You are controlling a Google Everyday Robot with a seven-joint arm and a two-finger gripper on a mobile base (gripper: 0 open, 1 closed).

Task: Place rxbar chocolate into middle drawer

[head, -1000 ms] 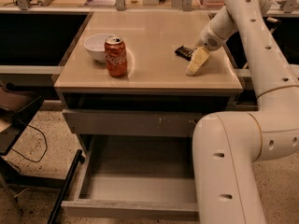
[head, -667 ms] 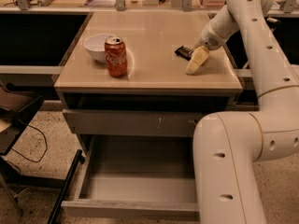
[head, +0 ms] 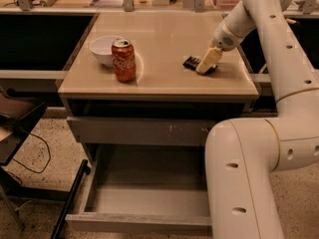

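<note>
1 gripper at 1 rxbar chocolate (grip: cannot tell); 1 can, 1 bowl, 1 middle drawer open.

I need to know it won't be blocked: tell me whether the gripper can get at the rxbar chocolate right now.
Probably yes. The gripper sits right at the rxbar chocolate on the right side of the tabletop, nothing between them; the cola can and bowl stand well to the left.
</note>
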